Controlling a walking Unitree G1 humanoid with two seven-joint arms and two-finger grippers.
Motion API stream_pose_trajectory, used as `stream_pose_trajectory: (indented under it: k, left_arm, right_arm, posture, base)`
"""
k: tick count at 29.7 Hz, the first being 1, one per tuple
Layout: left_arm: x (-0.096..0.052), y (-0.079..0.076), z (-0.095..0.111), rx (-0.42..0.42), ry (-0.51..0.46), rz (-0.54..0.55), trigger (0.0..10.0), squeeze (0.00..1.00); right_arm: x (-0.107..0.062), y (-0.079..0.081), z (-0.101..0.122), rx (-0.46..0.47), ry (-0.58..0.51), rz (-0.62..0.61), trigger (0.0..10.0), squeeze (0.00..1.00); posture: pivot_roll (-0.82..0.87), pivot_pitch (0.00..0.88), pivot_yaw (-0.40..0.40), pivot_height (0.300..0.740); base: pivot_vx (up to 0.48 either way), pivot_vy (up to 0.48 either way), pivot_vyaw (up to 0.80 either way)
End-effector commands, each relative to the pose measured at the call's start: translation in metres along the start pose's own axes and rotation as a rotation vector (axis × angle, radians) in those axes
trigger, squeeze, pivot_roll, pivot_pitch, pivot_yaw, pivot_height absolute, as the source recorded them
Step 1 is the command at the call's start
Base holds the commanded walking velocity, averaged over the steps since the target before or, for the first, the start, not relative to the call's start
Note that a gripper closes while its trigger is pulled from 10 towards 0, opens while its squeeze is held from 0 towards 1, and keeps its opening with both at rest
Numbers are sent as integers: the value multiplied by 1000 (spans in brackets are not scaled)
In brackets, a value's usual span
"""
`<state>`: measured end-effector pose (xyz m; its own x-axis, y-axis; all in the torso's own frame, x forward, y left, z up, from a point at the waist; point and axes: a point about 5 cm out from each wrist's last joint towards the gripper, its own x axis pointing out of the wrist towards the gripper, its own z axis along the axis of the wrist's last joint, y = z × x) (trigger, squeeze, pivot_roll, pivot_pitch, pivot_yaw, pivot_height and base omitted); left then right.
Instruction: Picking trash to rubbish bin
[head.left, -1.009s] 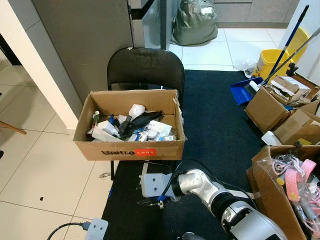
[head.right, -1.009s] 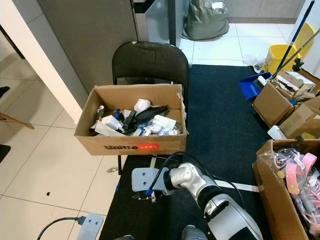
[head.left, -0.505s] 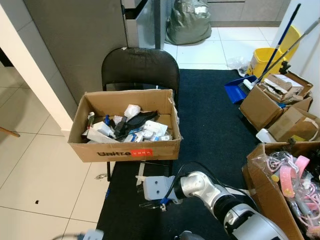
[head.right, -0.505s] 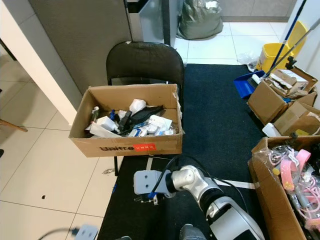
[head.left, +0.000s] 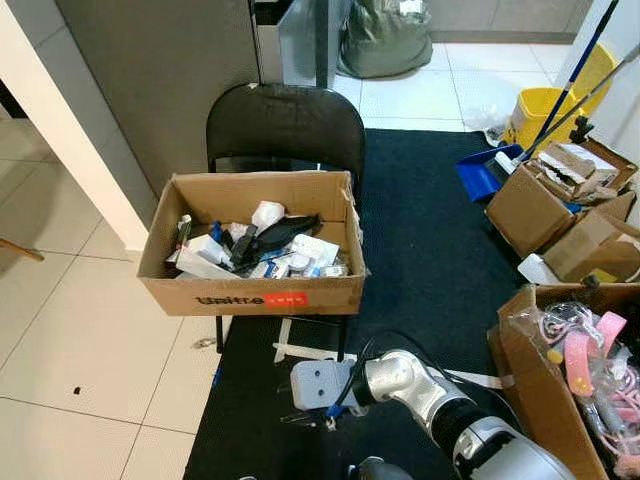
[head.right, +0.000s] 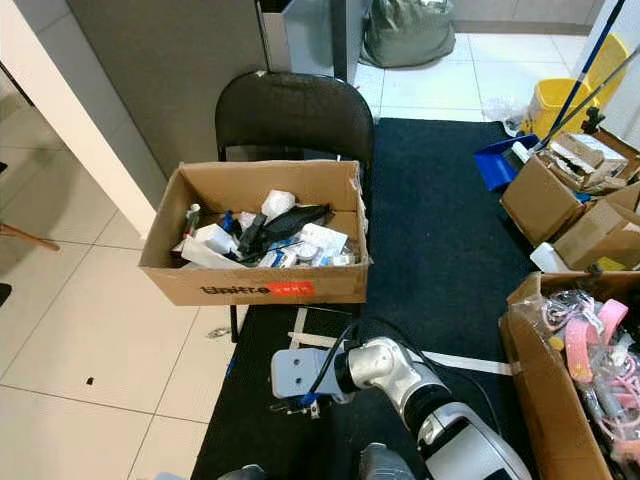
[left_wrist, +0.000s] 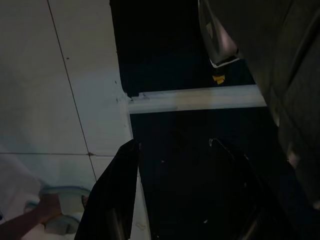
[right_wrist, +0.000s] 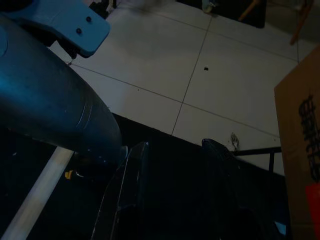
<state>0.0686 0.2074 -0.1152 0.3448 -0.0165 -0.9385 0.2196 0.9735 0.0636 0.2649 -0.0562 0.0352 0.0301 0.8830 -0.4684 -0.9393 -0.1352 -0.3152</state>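
Standing over the black mat (head.left: 430, 250), my right gripper (right_wrist: 175, 200) hangs low with parted, empty fingers, as does my left gripper (left_wrist: 175, 200). Trash fills the cardboard box (head.left: 250, 295) on the chair (head.left: 285, 125) (precariously perched); bumping it could spill everything.

We're seeing a black chair (head.left: 285, 125) carrying the trash-filled cardboard box (head.left: 255, 290), w/ black rug (head.left: 430, 250) lying on tile floor (head.left: 90, 350), ahead of the fingers.

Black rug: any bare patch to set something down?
Yes: the black rug lies bare between the folding chair and the boxes on the right. White tiles left of the trash box are bare too. Crowded: inside that box, and the right edge.
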Motion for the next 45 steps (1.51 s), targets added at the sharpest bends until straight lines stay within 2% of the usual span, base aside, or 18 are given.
stream_pose_trajectory:
  k: [1, 16, 32, 36, 37, 41, 42, 43, 44, 45]
  left_arm:
    - [-2, -1, -10, 7, 32, -2, 10000, 0]
    - [-8, 8, -21, 33, 24, 8, 10000, 0]
    - [-11, 8, -29, 51, 21, 6, 10000, 0]
    - [-14, 23, -31, 8, 15, 78, 10000, 0]
    - [-17, 38, -30, -39, 10, 147, 10000, 0]
    - [-19, 47, -30, -66, 7, 186, 10000, 0]
    - [-23, 67, -25, -72, -6, 236, 10000, 0]
    - [-25, 77, -22, -72, -15, 260, 10000, 0]
    - [-25, 77, -22, -72, -15, 260, 10000, 0]
    - [-27, 85, -18, -77, -25, 281, 10000, 0]
  right_arm:
    - [3, 3, 3, -1, -30, 0, 10000, 0]
    - [2, 13, 4, -12, -63, 8, 10000, 0]
    - [2, 20, 8, -21, -86, 12, 10000, 0]
    - [1, 21, 9, -21, -86, 12, 10000, 0]
    - [2, 21, 10, -22, -87, 13, 10000, 0]
    - [3, 21, 10, -21, -86, 13, 10000, 0]
    - [4, 20, 11, -16, -83, 13, 10000, 0]
    - [4, 20, 10, -13, -79, 14, 10000, 0]
    - [4, 20, 10, -13, -79, 14, 10000, 0]
    - [5, 19, 10, -8, -75, 15, 10000, 0]
  posture:
    - [55, 153, 59, 740]
    - [121, 189, 62, 740]
    - [166, 224, 64, 740]
    - [185, 224, 65, 740]
    - [197, 218, 76, 740]
    - [201, 214, 82, 740]
    - [227, 194, 108, 740]
    - [225, 189, 107, 740]
    - [225, 189, 107, 740]
    - [222, 187, 107, 740]
  base:
    - [0, 0, 0]
    - [0, 0, 0]
    - [0, 0, 0]
    - [0, 0, 0]
    - [0, 0, 0]
    - [0, 0, 0]
    - [0, 0, 0]
    - [0, 0, 0]
    - [0, 0, 0]
    - [0, 0, 0]
